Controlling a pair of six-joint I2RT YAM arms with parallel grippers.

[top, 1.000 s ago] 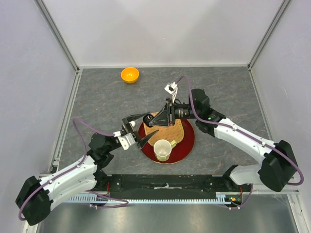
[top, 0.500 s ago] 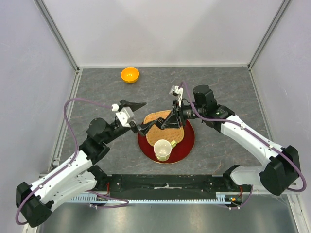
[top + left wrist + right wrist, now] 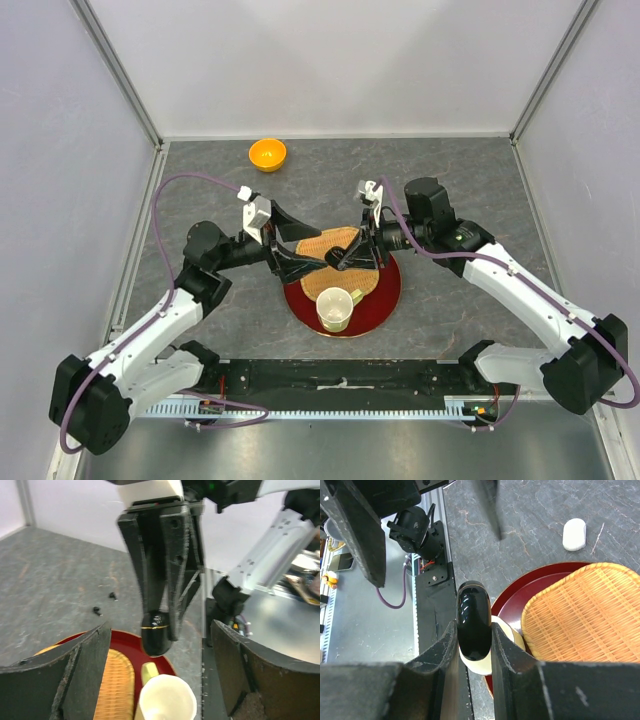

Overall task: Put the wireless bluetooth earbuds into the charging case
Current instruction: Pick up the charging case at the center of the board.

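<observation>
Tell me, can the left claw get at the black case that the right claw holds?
Probably yes. The left claw stands wide open and faces the black case, gripped by the right claw above the red tray; nothing shows between them.

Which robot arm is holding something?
The right arm. The right end effector is shut on a shiny black case; the left end effector is wide open, holding nothing.

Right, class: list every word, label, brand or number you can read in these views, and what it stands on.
None: no readable text in any view.
The black charging case in the right gripper carries only a thin gold line; the cream cup and red tray are plain.
</observation>
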